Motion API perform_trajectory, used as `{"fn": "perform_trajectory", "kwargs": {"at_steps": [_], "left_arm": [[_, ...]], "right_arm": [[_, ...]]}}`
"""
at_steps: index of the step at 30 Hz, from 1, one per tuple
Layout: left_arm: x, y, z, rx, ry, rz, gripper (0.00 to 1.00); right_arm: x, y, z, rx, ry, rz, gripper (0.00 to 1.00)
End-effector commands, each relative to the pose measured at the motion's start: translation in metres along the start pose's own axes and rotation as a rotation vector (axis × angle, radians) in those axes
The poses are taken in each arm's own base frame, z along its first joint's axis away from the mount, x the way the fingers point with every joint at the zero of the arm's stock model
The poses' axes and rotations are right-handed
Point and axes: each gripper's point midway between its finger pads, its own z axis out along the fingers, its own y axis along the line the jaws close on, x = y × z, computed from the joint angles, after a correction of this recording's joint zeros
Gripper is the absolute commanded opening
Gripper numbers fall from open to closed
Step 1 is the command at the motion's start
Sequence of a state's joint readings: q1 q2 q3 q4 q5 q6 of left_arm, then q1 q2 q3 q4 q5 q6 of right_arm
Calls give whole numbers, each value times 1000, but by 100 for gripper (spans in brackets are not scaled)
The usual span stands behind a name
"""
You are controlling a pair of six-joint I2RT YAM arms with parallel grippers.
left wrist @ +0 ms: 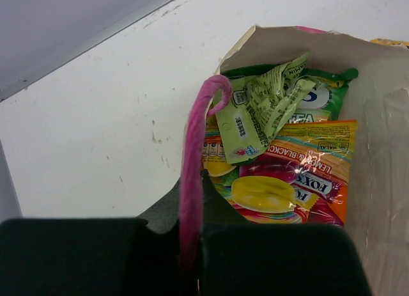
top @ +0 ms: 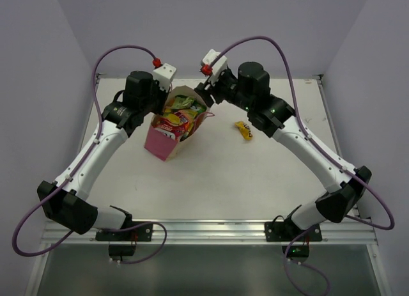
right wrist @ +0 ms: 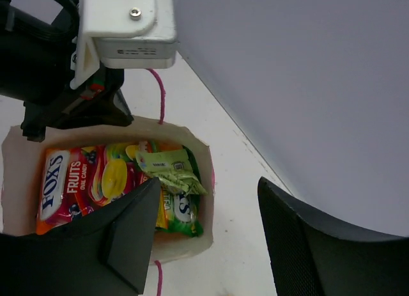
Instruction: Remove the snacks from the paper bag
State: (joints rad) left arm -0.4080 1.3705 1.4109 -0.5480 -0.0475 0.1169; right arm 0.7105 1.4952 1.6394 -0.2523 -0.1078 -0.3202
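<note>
The pink paper bag [top: 160, 142] stands tilted at mid-table with snacks [top: 179, 114] filling its open mouth. My left gripper [left wrist: 192, 200] is shut on the bag's pink cord handle [left wrist: 192, 162] at the left rim. Inside lie a red-orange fruit-candy packet [left wrist: 287, 181] and a crumpled green packet [left wrist: 262, 104]. My right gripper [right wrist: 208, 200] hangs open over the bag's far right rim [right wrist: 206, 162], with nothing between its fingers. A small yellow candy pack [top: 243, 130] lies on the table to the right of the bag.
The white table [top: 211, 181] has a raised rail along its near edge [top: 204, 229]. Grey walls close in at the back and both sides. The left arm's white camera housing [right wrist: 124, 21] sits close above the bag.
</note>
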Motion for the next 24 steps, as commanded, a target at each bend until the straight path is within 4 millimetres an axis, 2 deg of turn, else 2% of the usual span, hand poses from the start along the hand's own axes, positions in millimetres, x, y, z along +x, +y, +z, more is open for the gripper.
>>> {"fn": "perform_trajectory", "kwargs": {"at_steps": [1,2,4,12,19,22,23,24], "left_arm": [[-48,2,-22,13,-167,11,0],[-47,2,-21,15,-164,9,0],[-46,1,-21,17,-157,10,0],[-52,-3,-25,48,-168,10,0],[-49,-4,-26,51,-159,11,0],[-48,-4,-27,49,-159,12,0],[-47,-3,-26,46,-157,12,0],[-47,-2,-27,40,-158,11,0]], "right_arm": [[31,31,28,-149,82,-117,65],[42,38,38,-169,105,-118,65],[46,42,47,-183,104,-116,65],[85,50,94,-197,166,-100,68],[125,55,119,-201,252,-102,66],[126,54,122,-197,242,-96,54],[123,53,122,-193,234,-96,42],[122,53,121,-190,229,-97,35]]}}
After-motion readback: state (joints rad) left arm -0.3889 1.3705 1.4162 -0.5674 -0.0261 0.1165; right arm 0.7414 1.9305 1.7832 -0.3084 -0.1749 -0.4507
